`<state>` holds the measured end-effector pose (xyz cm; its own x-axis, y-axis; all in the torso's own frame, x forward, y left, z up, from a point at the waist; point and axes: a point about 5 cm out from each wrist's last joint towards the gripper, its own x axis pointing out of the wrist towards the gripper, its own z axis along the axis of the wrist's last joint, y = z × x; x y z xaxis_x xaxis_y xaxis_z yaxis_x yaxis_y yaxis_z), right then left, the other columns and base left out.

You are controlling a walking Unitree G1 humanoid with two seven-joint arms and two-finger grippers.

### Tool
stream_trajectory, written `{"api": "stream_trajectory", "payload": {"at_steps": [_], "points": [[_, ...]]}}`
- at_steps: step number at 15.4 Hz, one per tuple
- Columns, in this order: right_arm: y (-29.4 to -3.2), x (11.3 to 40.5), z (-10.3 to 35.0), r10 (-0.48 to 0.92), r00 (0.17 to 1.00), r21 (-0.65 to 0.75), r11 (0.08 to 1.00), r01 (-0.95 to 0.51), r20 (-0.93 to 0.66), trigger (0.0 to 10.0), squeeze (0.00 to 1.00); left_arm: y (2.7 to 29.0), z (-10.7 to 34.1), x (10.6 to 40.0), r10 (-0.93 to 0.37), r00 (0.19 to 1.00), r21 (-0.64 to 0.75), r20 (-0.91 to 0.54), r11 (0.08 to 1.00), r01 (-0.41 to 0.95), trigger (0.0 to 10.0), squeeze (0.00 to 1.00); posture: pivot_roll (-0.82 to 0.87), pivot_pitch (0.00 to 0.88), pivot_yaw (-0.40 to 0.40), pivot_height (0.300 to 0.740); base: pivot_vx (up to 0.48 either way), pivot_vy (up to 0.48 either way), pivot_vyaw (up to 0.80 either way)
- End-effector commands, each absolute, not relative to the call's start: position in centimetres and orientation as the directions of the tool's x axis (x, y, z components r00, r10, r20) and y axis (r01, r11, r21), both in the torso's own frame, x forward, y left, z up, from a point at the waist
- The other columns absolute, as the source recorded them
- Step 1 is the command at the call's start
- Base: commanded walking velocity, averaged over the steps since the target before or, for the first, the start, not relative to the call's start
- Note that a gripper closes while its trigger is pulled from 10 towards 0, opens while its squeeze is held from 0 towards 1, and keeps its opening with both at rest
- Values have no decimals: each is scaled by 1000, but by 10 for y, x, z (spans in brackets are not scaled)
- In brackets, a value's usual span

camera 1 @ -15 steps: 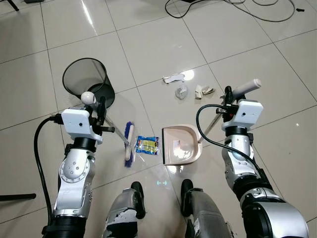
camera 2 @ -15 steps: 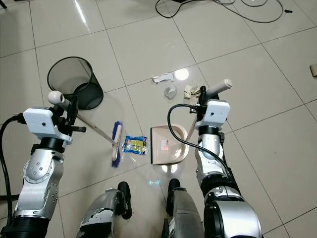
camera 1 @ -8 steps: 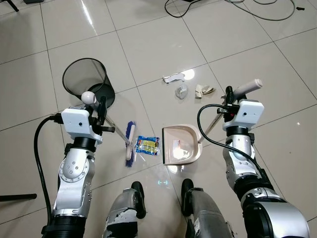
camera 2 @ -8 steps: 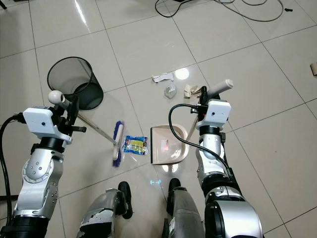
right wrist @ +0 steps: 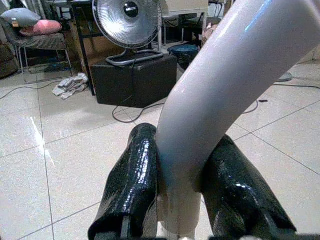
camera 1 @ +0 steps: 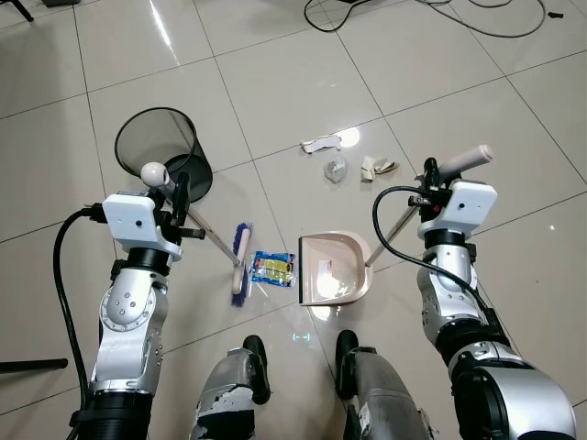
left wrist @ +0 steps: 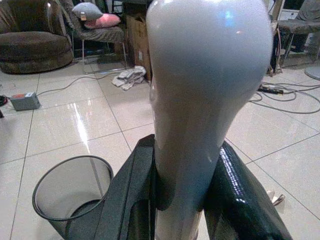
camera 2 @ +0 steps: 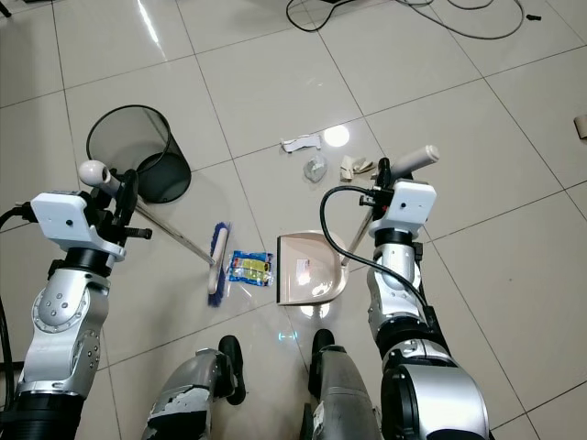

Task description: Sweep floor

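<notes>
My left gripper [camera 1: 180,188] is shut on the pale handle [left wrist: 200,100] of a broom whose blue-bristled head [camera 1: 240,266] rests on the tiles ahead of my left foot. My right gripper [camera 1: 429,174] is shut on the pale handle [right wrist: 225,85] of a beige dustpan [camera 1: 333,269], which lies flat on the floor in front of me. A blue and yellow wrapper [camera 1: 272,269] lies between broom head and dustpan. Further ahead lie a white scrap [camera 1: 320,144], a crumpled clear piece [camera 1: 335,170] and a beige crumpled paper [camera 1: 377,167].
A black mesh bin [camera 1: 163,151] stands to my front left, just past the broom handle. Cables [camera 1: 440,14] trail across the tiles far ahead. My two feet [camera 1: 298,367] show at the lower edge. A fan and a black box [right wrist: 135,75] stand far off.
My left arm has shifted left, drawing the broom handle's top outward. My right arm has moved slightly right with the dustpan handle. The broom head, dustpan and litter stay put.
</notes>
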<state>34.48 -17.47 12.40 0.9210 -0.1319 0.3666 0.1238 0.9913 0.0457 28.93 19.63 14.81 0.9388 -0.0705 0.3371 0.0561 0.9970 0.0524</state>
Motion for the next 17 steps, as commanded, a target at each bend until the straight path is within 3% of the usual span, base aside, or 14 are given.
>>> {"api": "stream_trajectory", "payload": {"at_steps": [1,11,17], "points": [[-176,342,117,-132,932,58,991,119,338,10000,0,203,137,286,-61,955,49,289,998,49,10000,0,144,370,32,740,0,0,0],[-193,358,161,-102,879,76,994,75,465,10000,0,223,131,296,-29,963,88,269,996,6,10000,0,103,244,-6,740,0,0,0],[-192,354,138,-99,923,75,994,76,372,10000,0,228,126,290,-35,969,110,245,994,8,10000,0,119,290,15,740,0,0,0]]}}
